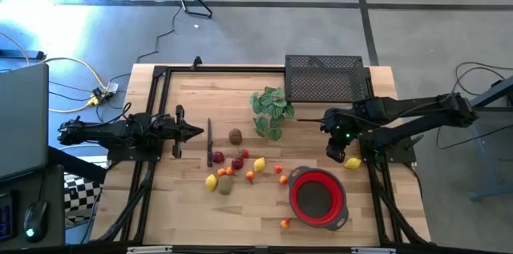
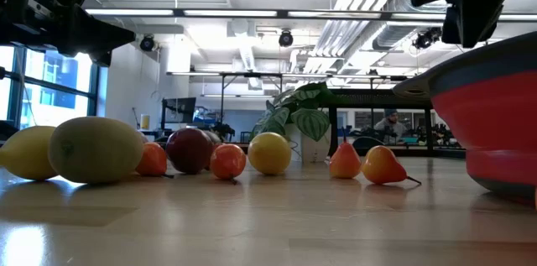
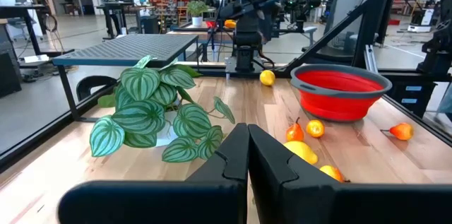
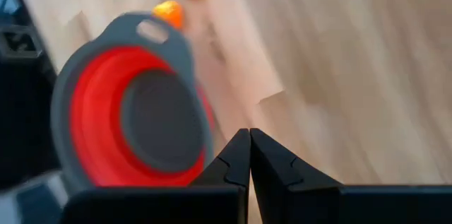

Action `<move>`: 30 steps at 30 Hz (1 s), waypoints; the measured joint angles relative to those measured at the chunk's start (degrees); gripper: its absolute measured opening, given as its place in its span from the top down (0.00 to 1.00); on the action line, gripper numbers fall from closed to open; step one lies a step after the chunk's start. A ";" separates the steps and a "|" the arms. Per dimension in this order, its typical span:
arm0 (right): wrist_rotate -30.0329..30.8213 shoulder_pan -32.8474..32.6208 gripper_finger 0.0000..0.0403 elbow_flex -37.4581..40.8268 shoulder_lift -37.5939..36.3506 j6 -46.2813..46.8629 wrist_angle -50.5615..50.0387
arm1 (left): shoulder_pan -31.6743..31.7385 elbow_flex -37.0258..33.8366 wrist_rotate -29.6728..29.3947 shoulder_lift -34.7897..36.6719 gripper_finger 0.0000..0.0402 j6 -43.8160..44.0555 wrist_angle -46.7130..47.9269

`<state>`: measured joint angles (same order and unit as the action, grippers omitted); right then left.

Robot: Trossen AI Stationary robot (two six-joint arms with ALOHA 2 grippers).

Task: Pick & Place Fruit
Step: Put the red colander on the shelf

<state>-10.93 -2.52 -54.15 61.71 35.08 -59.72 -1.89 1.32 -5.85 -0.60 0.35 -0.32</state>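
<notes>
closed dark fingertips of the right gripper [image 4: 248, 155] meet edge to edge in the right wrist view, clenched on nothing, above bare wood just beside the red bowl [image 4: 106, 121]. in the high view this gripper [image 1: 335, 155] sits at centre right, with a yellow lemon [image 1: 353, 163] just beside it and the bowl's rim [image 1: 318, 172] near, lower in the frame.

judgement: the step in hand is a first pick, as the bowl looks to hold no fruit. to do it well, part the fingers fully before descent, centre them over the lemon, and close across its narrow axis; a rounded toy may roll if one finger touches first.

the left gripper [image 1: 195, 133] waits at centre left of the high view, also pinched together and holding nothing.

remaining fruit [image 1: 234, 167] lies scattered at lower centre, well apart from the right gripper; one orange piece [image 1: 284, 223] rests below the bowl. a leafy plant sprig [image 1: 271, 110] lies at upper centre.

the table [image 1: 184, 214] is pale wooden planking with a black frame and a black mesh tray [image 1: 324, 78] at its upper edge. beyond is an open workshop with ceiling lights.
</notes>
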 joint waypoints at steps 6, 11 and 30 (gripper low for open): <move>0.00 0.00 0.88 0.00 0.28 1.46 -0.06 | 0.00 -0.01 0.00 0.00 1.00 -0.02 0.00; 0.61 0.02 0.68 0.00 0.51 4.41 -0.04 | 0.00 -0.01 -0.51 -0.01 1.00 -0.02 -0.02; 1.51 -3.76 0.29 0.00 0.50 4.31 -0.04 | 0.00 -0.02 -0.84 0.00 1.00 0.00 -0.02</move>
<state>-9.43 -6.29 -54.15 62.22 39.39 -59.77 -1.89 1.30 -6.69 -0.60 0.35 -0.34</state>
